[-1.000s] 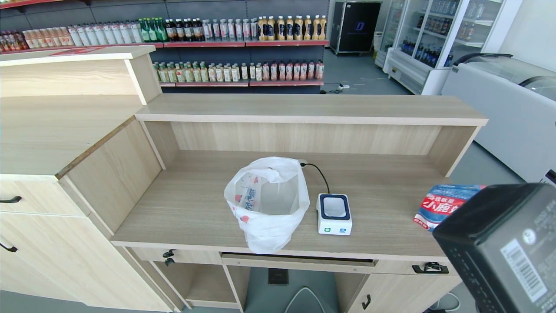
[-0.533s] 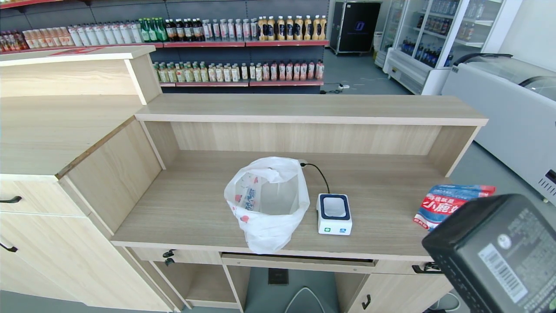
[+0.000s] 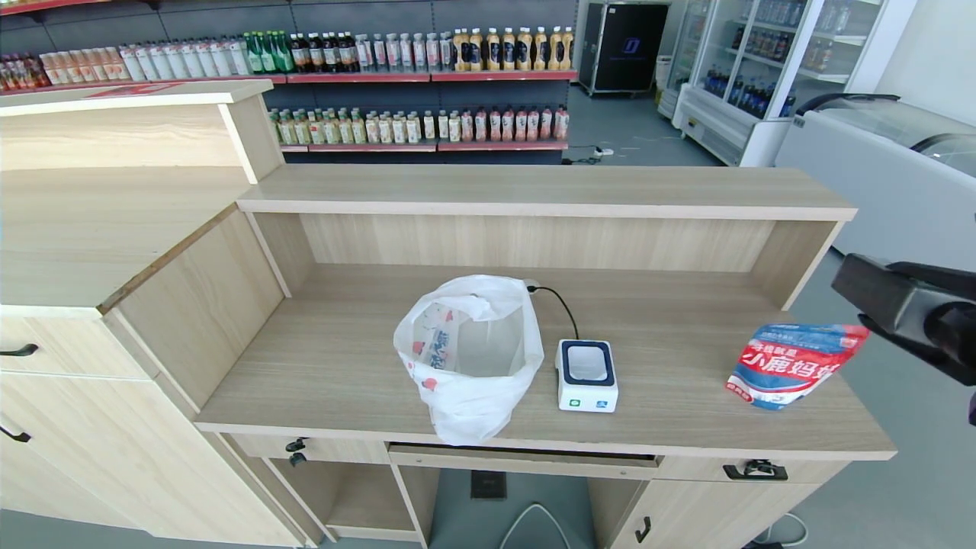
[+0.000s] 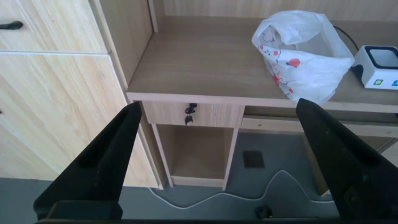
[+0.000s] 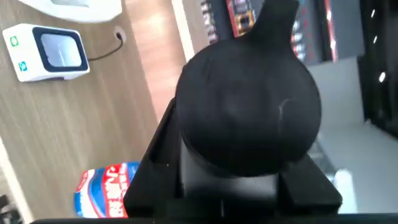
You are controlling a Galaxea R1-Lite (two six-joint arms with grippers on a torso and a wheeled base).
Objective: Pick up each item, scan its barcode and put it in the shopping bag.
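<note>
Swinging clear of the near corner it blocked a moment ago, the right gripper (image 3: 907,309) now hangs well right of the scanner (image 3: 586,374); it is partly closed on a black object. The left gripper (image 4: 219,104) is spread wide and holds nothing. The snack pouch (image 3: 793,364) lies flat, far right of the scanner, near the counter (image 3: 686,427) end. The shopping bag (image 3: 469,354) stands just left of the scanner. A sideways nudge could likely push the slick pouch off that end.

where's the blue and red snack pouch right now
In the head view the snack pouch lies at the right end of the counter, right of the scanner.
</note>
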